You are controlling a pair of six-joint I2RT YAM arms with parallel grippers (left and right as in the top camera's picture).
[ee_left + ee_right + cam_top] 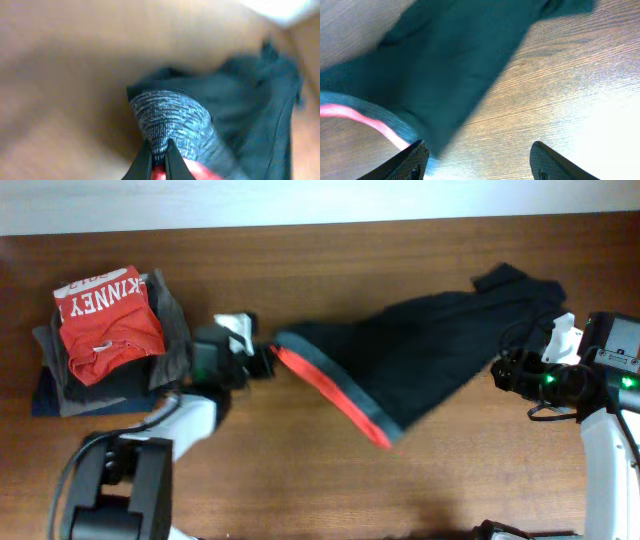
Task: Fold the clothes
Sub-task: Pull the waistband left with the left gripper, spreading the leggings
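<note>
1. The long black pants [430,340], made of soft cloth, lie spread on the brown wooden table [300,480]. They sit to the right of the pile of folded grey and navy garments topped by a red T-shirt [105,330], well apart from it.
2. Their long axis runs on a slant. The grey heathered waistband with its red-orange edge [335,395] is the end nearer the pile, and the leg ends point away from the pile towards the table's far edge.
3. The left gripper [262,360] sits between the pile and the pants. Its jaws are pinched tight on the waistband corner closest to the pile, and the left wrist view shows grey knit clamped between the fingertips [145,162].
4. The right gripper [500,370] is at the end of the pants farthest from the pile, just beside the legs. Its jaws stand wide and hold nothing. In the right wrist view the cloth reaches only one finger [412,160], with bare wood between the two.
5. Judgement: the fold depends on that slant. The right arm is nearer the leg ends, so it would take them.
</note>
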